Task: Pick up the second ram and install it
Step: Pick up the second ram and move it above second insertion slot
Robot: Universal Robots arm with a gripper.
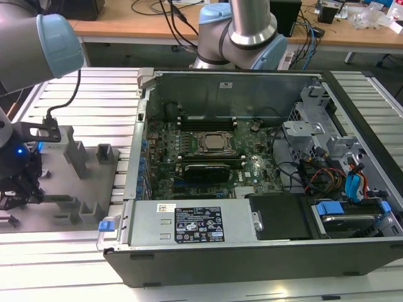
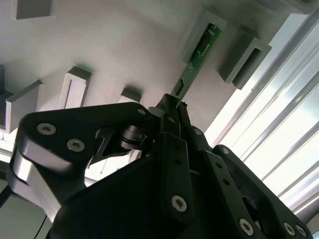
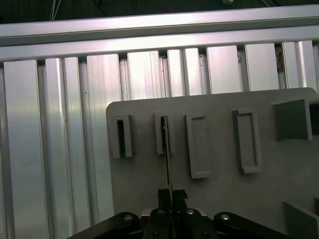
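Pinching the near end of the second ram [image 2: 198,52] between pressed-together fingers, the hand [image 2: 174,104] hangs at the far left edge of the exterior view, over the grey holder plate [image 1: 94,182] on the ribbed aluminium table [image 1: 82,82]. In both wrist views the green stick's far end stands in one of the plate's raised slot blocks [image 2: 193,31]. Right of the plate, filling the frame's centre and right, lies the open computer case [image 1: 352,251], its motherboard [image 1: 164,170] and processor [image 1: 214,141] exposed.

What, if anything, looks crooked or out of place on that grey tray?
Nothing stands out. The second ram runs straight from its grey holder to the gripper, which pinches its near end; the other holders stand evenly on the tray.
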